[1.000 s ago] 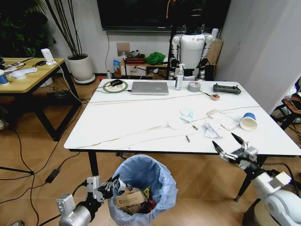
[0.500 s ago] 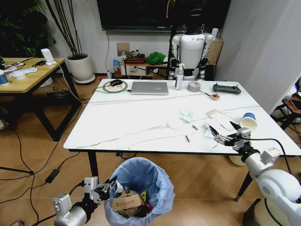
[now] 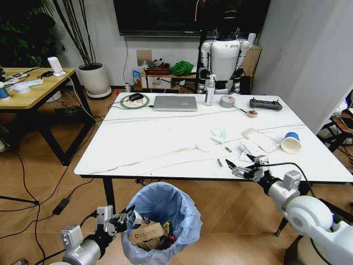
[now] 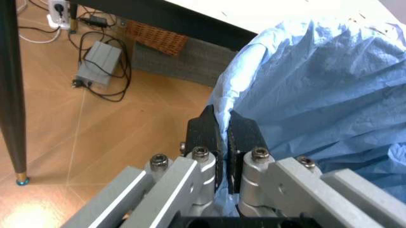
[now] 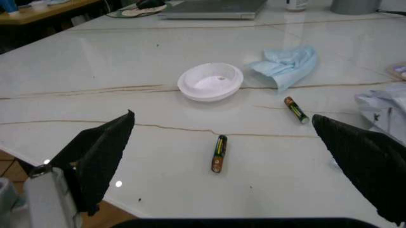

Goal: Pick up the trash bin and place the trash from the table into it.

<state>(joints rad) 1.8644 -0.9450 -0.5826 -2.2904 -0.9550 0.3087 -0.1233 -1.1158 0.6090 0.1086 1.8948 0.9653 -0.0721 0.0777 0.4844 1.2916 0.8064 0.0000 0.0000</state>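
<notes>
The trash bin (image 3: 161, 220), lined with a crinkled light-blue bag (image 4: 317, 90), stands on the floor before the table (image 3: 149, 143) and holds a brown paper bag and wrappers. My left gripper (image 3: 129, 216) (image 4: 223, 135) is shut on the bag's rim. My right gripper (image 3: 243, 169) (image 5: 222, 116) is open, low over the table's front edge. Just beyond it lie two small batteries (image 5: 219, 153) (image 5: 295, 109), a white lid (image 3: 208, 145) (image 5: 210, 81) and a blue mask (image 3: 218, 132) (image 5: 285, 64). Crumpled white paper (image 3: 251, 149) (image 5: 381, 107) and a paper cup (image 3: 290, 142) lie to its right.
At the table's far side are a laptop (image 3: 175, 102), spray bottle (image 3: 210, 90), tape roll (image 3: 228, 101), black controller (image 3: 266, 104) and a mouse on a round pad (image 3: 135, 99). A white robot (image 3: 224, 58) stands behind. A wooden desk (image 3: 33, 88) is at left; cables cross the floor.
My right gripper has moved left and forward, from beside the table's right front to over its front edge near the batteries. The left gripper and bin have barely moved.
</notes>
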